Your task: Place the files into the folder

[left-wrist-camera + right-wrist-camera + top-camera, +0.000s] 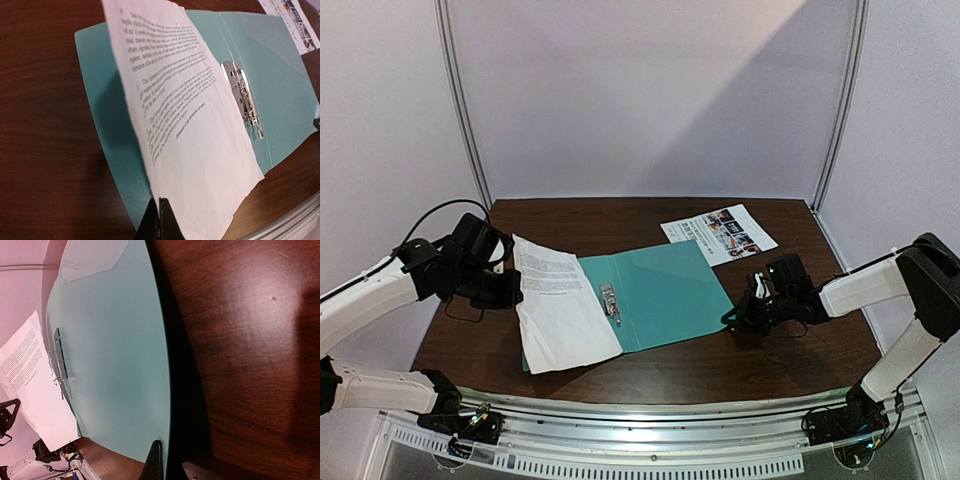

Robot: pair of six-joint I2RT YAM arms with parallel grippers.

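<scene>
The teal folder (665,290) lies open on the table with its metal clip (611,303) at the spine. My left gripper (512,285) is shut on the left edge of the plain white text sheet (560,300) and holds it tilted over the folder's left flap. In the left wrist view the sheet (190,125) rises from the closed fingertips (160,220) across the folder (280,85). My right gripper (735,318) is shut on the right flap's near right edge and lifts it slightly (115,350). The photo sheet (720,233) lies flat behind the folder.
The dark wooden table (800,350) ends at a metal rail along the near edge. White booth walls and posts stand close behind and at both sides. A black cable (430,215) loops off my left arm.
</scene>
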